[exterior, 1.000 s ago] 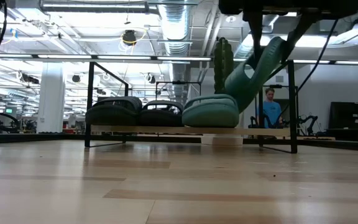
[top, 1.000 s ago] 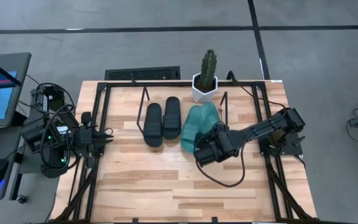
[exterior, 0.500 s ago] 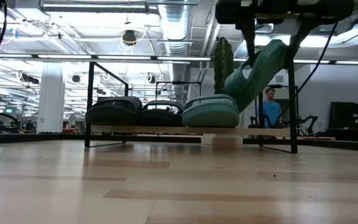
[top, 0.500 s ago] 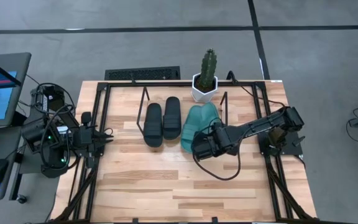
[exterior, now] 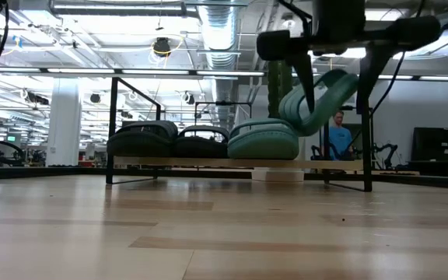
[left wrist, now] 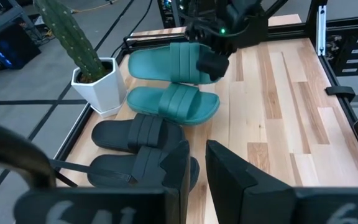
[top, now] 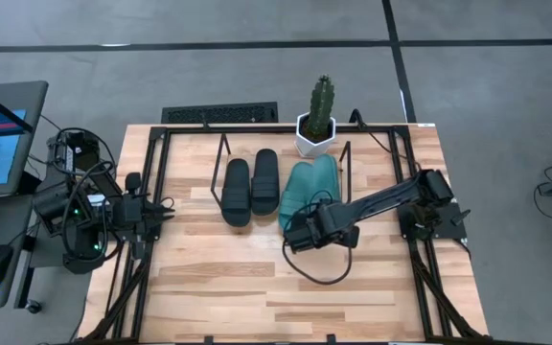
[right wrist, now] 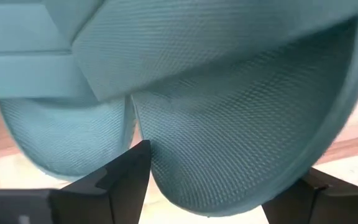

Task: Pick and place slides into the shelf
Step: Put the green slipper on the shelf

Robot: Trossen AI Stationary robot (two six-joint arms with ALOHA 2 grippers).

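Two black slides (top: 249, 188) and one teal slide (top: 297, 192) lie side by side on the shelf (exterior: 208, 162), soles down. The second teal slide (exterior: 321, 97) hangs tilted beside them at the shelf's right end, in my right gripper (top: 307, 217), which is opening around it. Its lower end is at the strap of the resting teal slide (exterior: 263, 140); whether they touch I cannot tell. My left gripper (left wrist: 196, 163) waits at the table's left edge, fingers close together and empty. My right gripper is opening its two fingers around the teal slide at its near end (left wrist: 199, 67). One finger (right wrist: 124, 175) is on each long side, across the slide's width, with the textured footbed (right wrist: 229, 112) facing the wrist camera. The fingers point almost straight down. The slide is tilted, its held end higher.
A potted cactus (top: 318, 123) stands just behind the shelf's right end. The thick black rig frame (top: 153, 192) runs round the table. The near half of the wooden table (top: 257, 287) is bare. A person (exterior: 337, 134) stands far off in the room.
My right gripper has moved toward the table's left and a little down, carrying the teal slide with it. The slide has tipped from a steep slant to a flatter one, closer over the resting teal slide. The gripper has opened wider around it.
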